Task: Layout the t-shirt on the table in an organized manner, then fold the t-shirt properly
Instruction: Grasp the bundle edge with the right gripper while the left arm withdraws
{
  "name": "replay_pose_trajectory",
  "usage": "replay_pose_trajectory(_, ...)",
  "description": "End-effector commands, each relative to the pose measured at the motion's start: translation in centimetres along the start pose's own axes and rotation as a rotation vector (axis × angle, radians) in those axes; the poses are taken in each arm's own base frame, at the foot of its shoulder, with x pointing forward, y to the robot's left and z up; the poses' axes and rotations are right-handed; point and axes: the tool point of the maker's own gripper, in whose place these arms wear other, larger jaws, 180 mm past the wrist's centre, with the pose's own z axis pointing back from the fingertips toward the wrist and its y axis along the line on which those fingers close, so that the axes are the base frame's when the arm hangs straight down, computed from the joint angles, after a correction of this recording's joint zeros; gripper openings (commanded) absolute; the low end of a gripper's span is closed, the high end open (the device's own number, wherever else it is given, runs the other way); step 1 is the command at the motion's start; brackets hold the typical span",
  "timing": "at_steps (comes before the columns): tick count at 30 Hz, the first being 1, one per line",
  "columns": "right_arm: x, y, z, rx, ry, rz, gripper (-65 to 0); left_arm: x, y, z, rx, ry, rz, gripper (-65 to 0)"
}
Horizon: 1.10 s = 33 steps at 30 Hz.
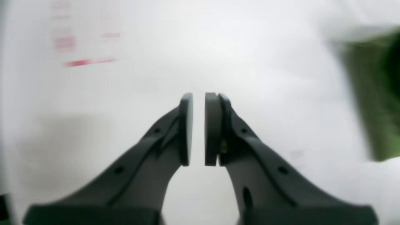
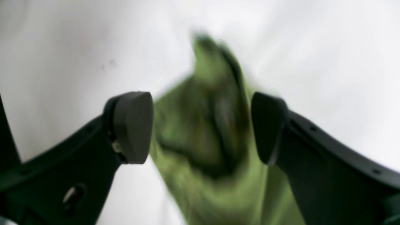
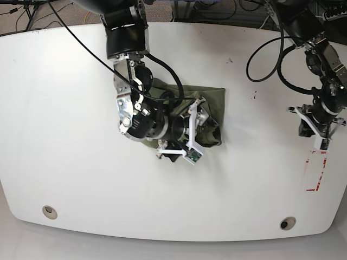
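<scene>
The olive-green t-shirt [image 3: 214,101] lies as a compact bunched bundle near the middle of the white table [image 3: 65,135]. My right gripper [image 3: 210,123] hovers over the bundle's right part. In the right wrist view that gripper [image 2: 201,128] is open, and a blurred ridge of the t-shirt [image 2: 203,175] rises between its fingers [image 2: 132,125]; I cannot tell whether they touch it. My left gripper [image 3: 322,142] is at the table's right side, away from the shirt. Seen from the left wrist, the left gripper [image 1: 199,128] is shut with nothing in it, and the t-shirt [image 1: 372,100] is at the frame's right edge.
A red-and-white tape rectangle [image 3: 314,173] lies just below my left gripper, and the tape [image 1: 87,62] shows blurred from the left wrist. Two grommet holes [image 3: 49,211] [image 3: 287,222] sit near the front edge. Black cables [image 3: 265,54] loop at the back right.
</scene>
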Motion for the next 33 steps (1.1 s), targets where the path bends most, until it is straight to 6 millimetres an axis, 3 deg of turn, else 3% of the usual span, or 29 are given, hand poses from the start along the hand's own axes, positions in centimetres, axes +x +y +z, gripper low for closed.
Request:
replay_pose_trajectory(1,3.1,-0.7,-0.7,-0.012,-0.061,0.061,-18.2,1.4,2.9,1.7,0.066,-0.049,-0.013,-59.9)
replay_pose_trajectory(8,3.7,-1.2,-2.8,0.021,-0.078,0.040,-18.2,0.2,7.2,4.1,0.175,-0.034,0.021,-59.9)
replay_pose_trajectory(18,2.6,-1.1,-5.1,0.071,-0.105,-0.035,-20.6,-1.3,8.9,5.4,0.222,-0.016,0.055,-59.9)
replay_pose_trajectory(21,2.6,-1.1,-5.2,0.074,-0.113,-0.041,-30.8,-2.1,8.9,5.5,0.224,0.002,0.059,-59.9)
replay_pose_trajectory(25,2.9,-1.2,-5.2,0.072,-0.125,-0.040,-54.2,-2.4,8.8,5.5,0.222,0.008,0.058,-59.9)
replay_pose_trajectory(27,3.0,-1.3,-5.1,0.070,-0.128,-0.035,-62.3,-2.4,8.8,5.5,0.222,0.008,0.058,-59.9)
replay_pose_trajectory(33,4.2,-1.6,-4.9,0.068,-0.147,-0.023,-62.3,-2.4,8.8,5.5,0.220,0.010,0.057,-59.9)
